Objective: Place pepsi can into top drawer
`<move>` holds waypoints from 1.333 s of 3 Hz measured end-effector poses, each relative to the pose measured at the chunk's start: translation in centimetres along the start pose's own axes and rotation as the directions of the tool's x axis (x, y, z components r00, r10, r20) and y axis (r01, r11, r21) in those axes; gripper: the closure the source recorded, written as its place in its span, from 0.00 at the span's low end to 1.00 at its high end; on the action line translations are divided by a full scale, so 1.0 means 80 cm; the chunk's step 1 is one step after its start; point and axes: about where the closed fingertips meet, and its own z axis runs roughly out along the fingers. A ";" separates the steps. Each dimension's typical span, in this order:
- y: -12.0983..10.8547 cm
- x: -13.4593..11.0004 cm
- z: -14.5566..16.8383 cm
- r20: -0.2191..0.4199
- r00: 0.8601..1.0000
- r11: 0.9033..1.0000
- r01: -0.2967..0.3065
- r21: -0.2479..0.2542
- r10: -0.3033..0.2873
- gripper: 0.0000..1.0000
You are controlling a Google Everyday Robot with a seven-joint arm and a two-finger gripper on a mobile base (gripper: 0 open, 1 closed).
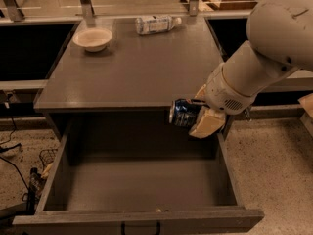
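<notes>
The pepsi can (pixel 182 113) is dark blue with silver ends and lies on its side in my gripper (pixel 194 115). The gripper is shut on it, with one pale finger (pixel 207 123) in front of the can and one behind. It holds the can in the air just in front of the cabinet top's front edge, above the right rear part of the top drawer (pixel 137 218). The drawer is pulled wide open and its grey inside shows nothing in it. A small dark handle (pixel 140 227) sits on its front panel.
On the grey cabinet top (pixel 132 67) a white bowl (pixel 93 38) stands at the back left and a clear plastic bottle (pixel 155 24) lies at the back middle. Cables and a small wire basket (pixel 46 158) lie on the floor to the left.
</notes>
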 end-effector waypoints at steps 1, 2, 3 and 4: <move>0.000 0.000 0.000 0.000 1.000 1.000 0.000 0.000 0.000 1.00; 0.006 -0.002 0.035 0.024 1.000 0.999 -0.014 -0.045 0.015 1.00; 0.009 -0.001 0.071 0.037 0.999 0.995 -0.031 -0.100 0.035 1.00; 0.009 -0.001 0.071 0.037 0.999 0.995 -0.031 -0.100 0.035 1.00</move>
